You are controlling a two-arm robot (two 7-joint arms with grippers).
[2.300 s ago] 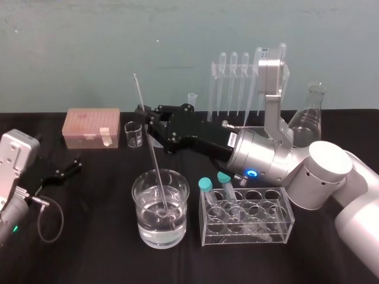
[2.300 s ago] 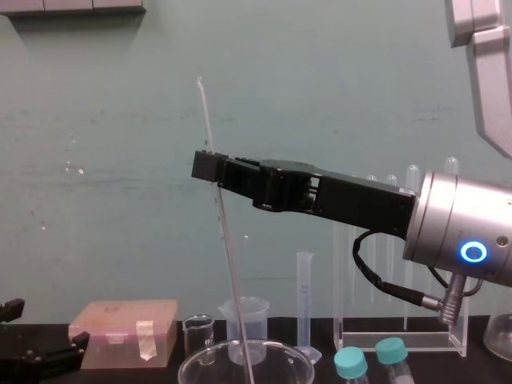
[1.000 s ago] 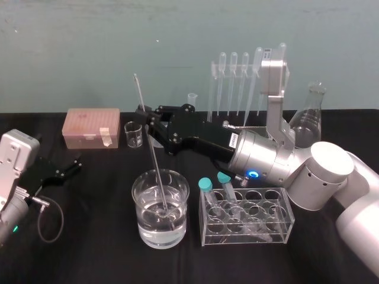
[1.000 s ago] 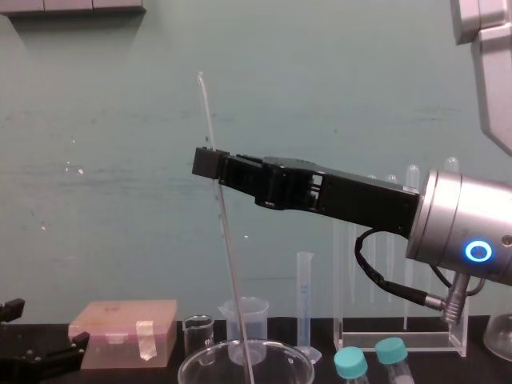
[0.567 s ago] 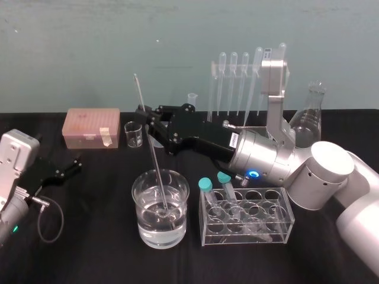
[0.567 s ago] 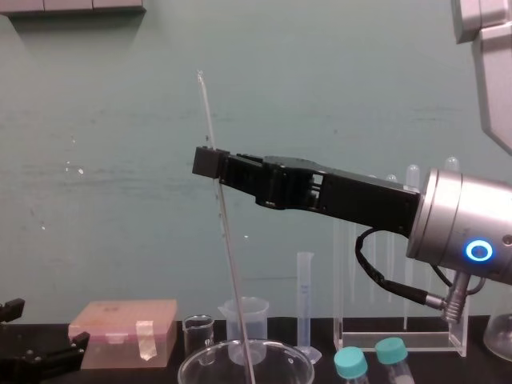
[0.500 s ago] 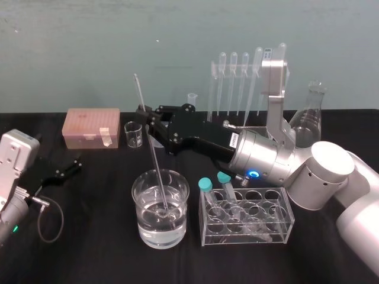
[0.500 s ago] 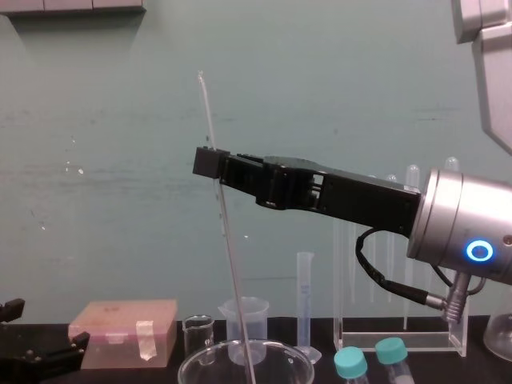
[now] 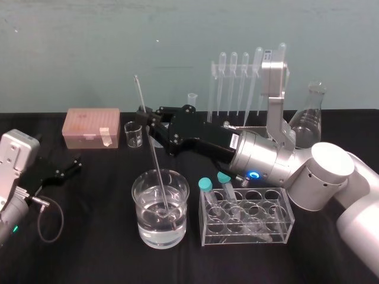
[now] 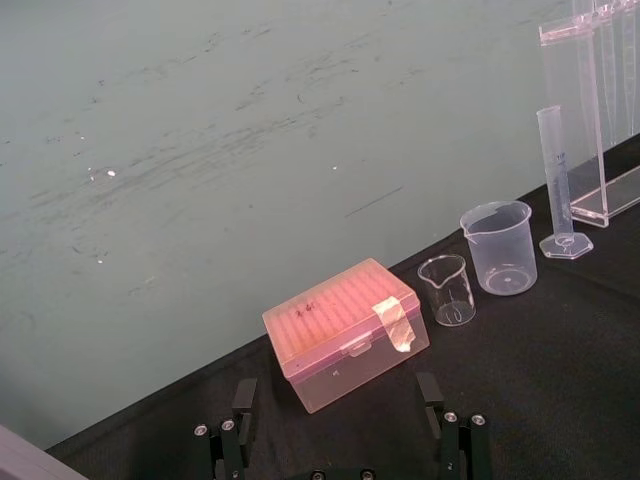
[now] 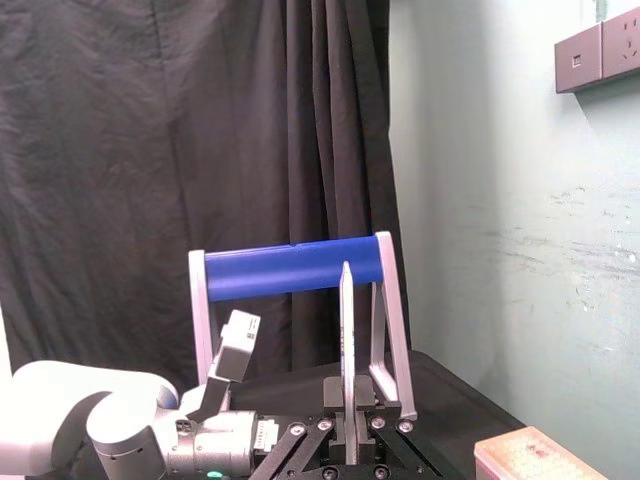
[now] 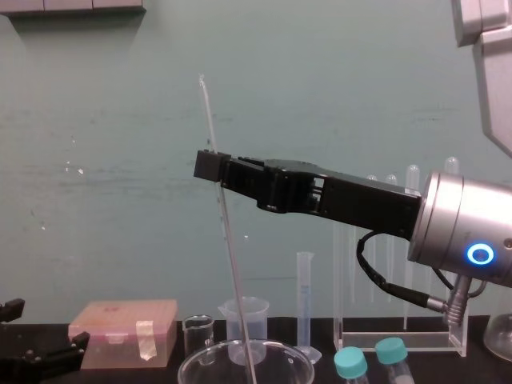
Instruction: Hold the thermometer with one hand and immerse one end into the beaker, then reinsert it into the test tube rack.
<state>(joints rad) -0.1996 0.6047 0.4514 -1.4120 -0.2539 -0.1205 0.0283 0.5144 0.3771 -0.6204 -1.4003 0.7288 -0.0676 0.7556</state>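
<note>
The thermometer (image 9: 154, 160) is thin, clear, glossy glass. The beaker (image 9: 139, 207) is thicker smooth glass that catches highlights. The test tube rack (image 12: 424, 340) looks like clear hard plastic. The right gripper (image 12: 210, 166) is matt black, and its arm (image 9: 260, 157) is satin silver metal. The table (image 9: 89, 248) is covered in matt black cloth. The box (image 10: 340, 330) is frosted pink plastic.

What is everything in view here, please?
thermometer: 1, clear, tip in beaker
beaker: 1, clear, front centre
test tube rack: 1, clear, back
pipettes: at least 4, translucent, in rack
tube tray: 1, clear, right of beaker
tubes: 2, teal caps, in tray
box: 1, pink, back left
glass cup: 1, clear, right of box
plastic cup: 1, translucent, right of glass cup
cylinder: 1, clear, back centre
flask: 1, clear, back right
right hand: 1, black, shut on thermometer
left hand: 1, black, open, left
</note>
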